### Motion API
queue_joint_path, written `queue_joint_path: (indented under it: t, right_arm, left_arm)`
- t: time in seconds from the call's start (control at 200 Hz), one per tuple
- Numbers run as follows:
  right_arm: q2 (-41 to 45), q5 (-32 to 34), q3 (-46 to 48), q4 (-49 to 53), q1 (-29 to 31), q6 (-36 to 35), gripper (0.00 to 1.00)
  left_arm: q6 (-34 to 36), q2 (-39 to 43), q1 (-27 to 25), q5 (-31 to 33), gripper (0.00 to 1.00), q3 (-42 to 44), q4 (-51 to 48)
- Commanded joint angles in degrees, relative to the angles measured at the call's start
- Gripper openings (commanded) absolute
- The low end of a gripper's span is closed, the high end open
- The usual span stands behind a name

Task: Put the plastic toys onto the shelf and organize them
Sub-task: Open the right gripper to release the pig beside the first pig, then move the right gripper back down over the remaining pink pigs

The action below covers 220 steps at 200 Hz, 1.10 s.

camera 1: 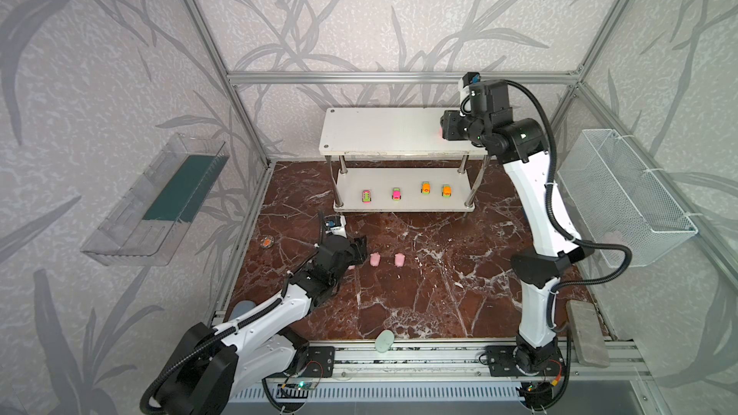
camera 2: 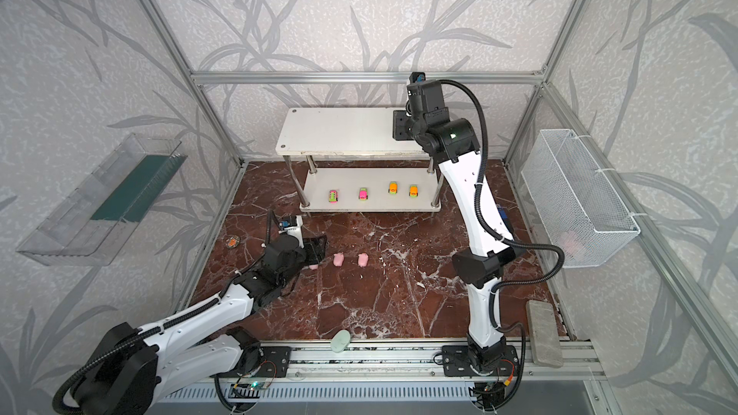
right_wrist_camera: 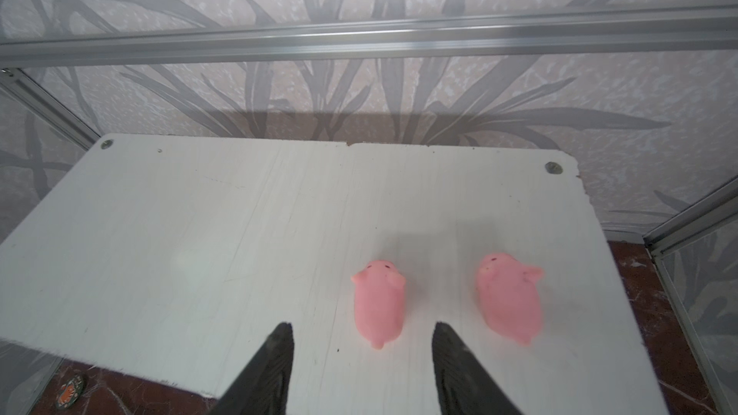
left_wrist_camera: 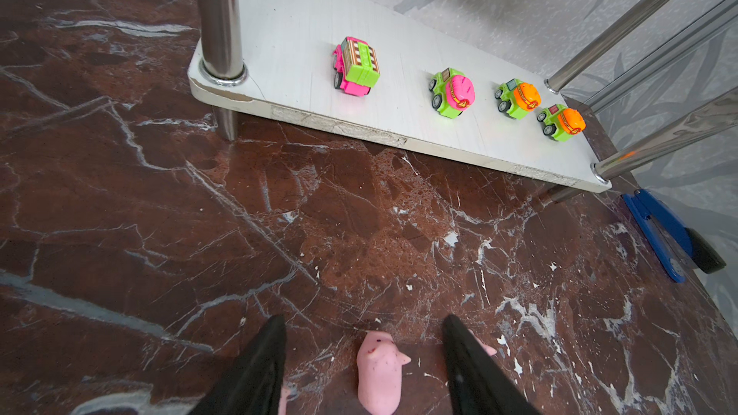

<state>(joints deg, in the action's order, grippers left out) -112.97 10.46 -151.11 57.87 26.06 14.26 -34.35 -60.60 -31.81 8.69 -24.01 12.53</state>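
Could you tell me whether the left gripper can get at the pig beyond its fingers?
Probably yes: the left gripper is open, the pig lies beyond its fingers, and nothing blocks it.

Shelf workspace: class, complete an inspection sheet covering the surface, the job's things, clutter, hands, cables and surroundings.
Surface: brown marbled tabletop, white veining.
Job's things: four toy cars in a row on the lower board of the shelf; two shelved pigs on its top board; three loose pigs on the tabletop.
Clutter: mint-green oval at the front edge; orange disc; blue stapler beside the shelf; grey block.
Hands: left hand open, held above the tabletop; right hand open over the top board.
Cables: black hoses along both arms.
Surroundings: clear tray, wire basket, aluminium frame.
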Motion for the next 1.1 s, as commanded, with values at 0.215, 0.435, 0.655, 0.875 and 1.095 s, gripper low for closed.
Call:
queue_joint_path:
  t: [0.215, 0.435, 0.655, 0.875, 1.095]
  right_arm:
    - [34.50, 0.60, 42.65, -22.94, 5.84, -4.29, 0.58]
    - [56.83, 5.92, 75.28, -31.48, 11.88, -2.21, 0.58]
    - [69.03, 2.20, 95.38, -30.50, 11.91, 5.03, 0.58]
    - [70.59, -3.92, 106.08, -34.49, 12.20, 13.83, 0.58]
    - [59.10, -0.49, 111.97, -43.53, 23.33, 21.05, 0.58]
  left_arm:
    - [-0.48, 3.48, 0.31, 0.98, 0.61, 1.01, -2.88]
    - [-1.04, 5.60, 0.22, 0.43, 0.62, 0.91, -7.16]
    - [-2.04, 6.53, 0.17, 3.33, 0.63, 2.08, -13.98]
    - [-3.51, 5.12, 0.26, 3.13, 0.65, 2.21, -15.47]
    - [-4.04, 6.50, 0.22, 5.40, 0.65, 1.08, -15.56]
